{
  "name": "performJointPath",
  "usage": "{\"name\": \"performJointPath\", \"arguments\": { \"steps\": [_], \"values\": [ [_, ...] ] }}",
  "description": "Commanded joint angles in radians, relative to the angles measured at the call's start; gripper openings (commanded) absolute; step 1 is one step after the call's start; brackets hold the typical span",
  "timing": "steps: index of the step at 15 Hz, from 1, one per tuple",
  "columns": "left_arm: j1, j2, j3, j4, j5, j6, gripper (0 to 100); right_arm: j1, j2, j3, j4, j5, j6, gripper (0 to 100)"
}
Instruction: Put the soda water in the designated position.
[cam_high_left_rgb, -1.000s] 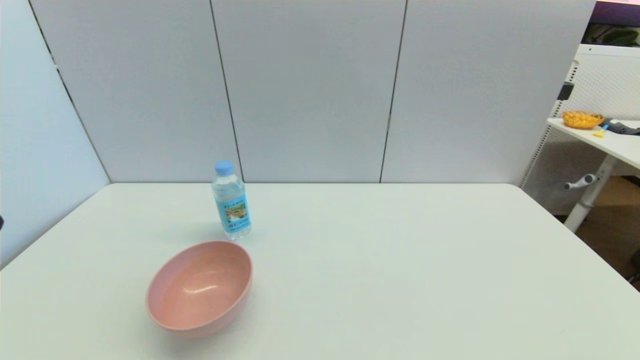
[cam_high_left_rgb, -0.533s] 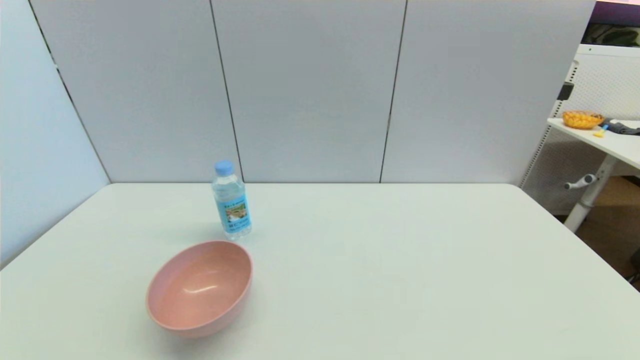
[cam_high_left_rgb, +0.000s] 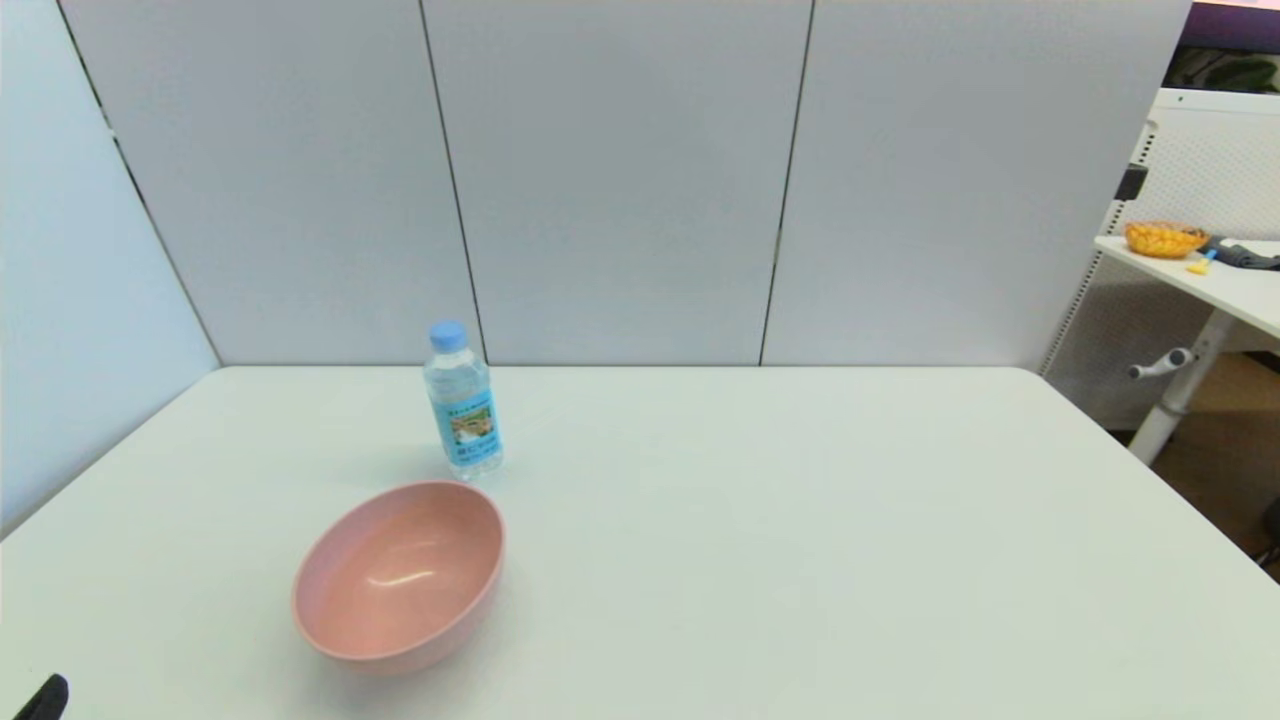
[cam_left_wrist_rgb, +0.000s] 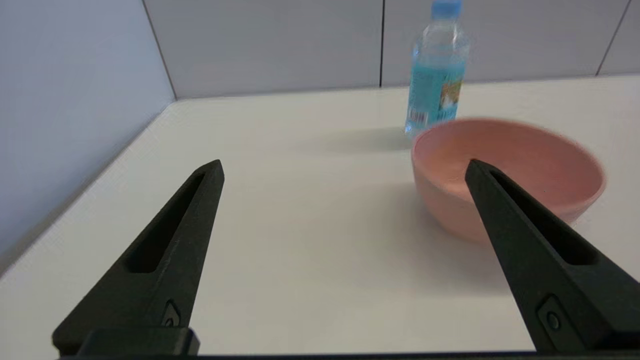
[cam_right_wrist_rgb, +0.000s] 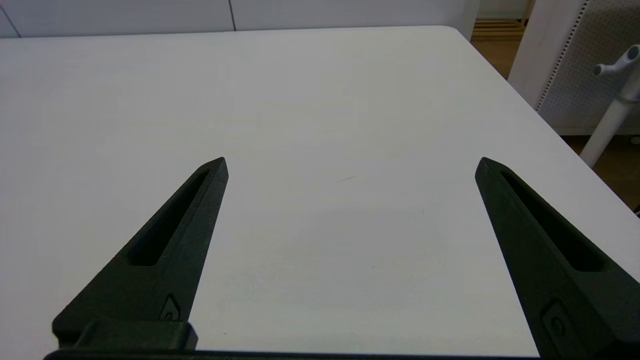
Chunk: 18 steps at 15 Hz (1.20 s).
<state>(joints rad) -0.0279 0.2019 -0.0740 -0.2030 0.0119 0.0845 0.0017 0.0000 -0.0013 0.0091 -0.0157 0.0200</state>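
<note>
The soda water, a clear bottle with a light blue cap and blue label, stands upright on the white table toward the back left, just behind a pink bowl. Nothing touches it. My left gripper is open and empty, low over the table's near left; one black fingertip shows in the head view's bottom-left corner. From the left wrist the soda water stands beyond the bowl. My right gripper hangs open over bare tabletop on the right, outside the head view. Nothing marks the designated position.
An empty pink bowl sits in front of the bottle, close to my left gripper's right finger in the left wrist view. Grey partition panels close the back and left. The table's right edge drops to the floor.
A black fingertip of my left gripper has come into the head view's bottom-left corner. The bottle and the bowl have not moved.
</note>
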Motion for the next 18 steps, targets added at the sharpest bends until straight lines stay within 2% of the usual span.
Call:
{"name": "performJointPath", "arguments": {
  "steps": [1,18],
  "values": [
    [0.017,-0.202,0.074,0.189,-0.009,-0.009,100,0.001,0.0,0.0,0.0,0.0,0.0,100],
    [0.017,-0.2,0.074,0.201,-0.012,-0.066,100,0.001,0.0,0.001,0.0,-0.001,0.0,100]
  ]
}}
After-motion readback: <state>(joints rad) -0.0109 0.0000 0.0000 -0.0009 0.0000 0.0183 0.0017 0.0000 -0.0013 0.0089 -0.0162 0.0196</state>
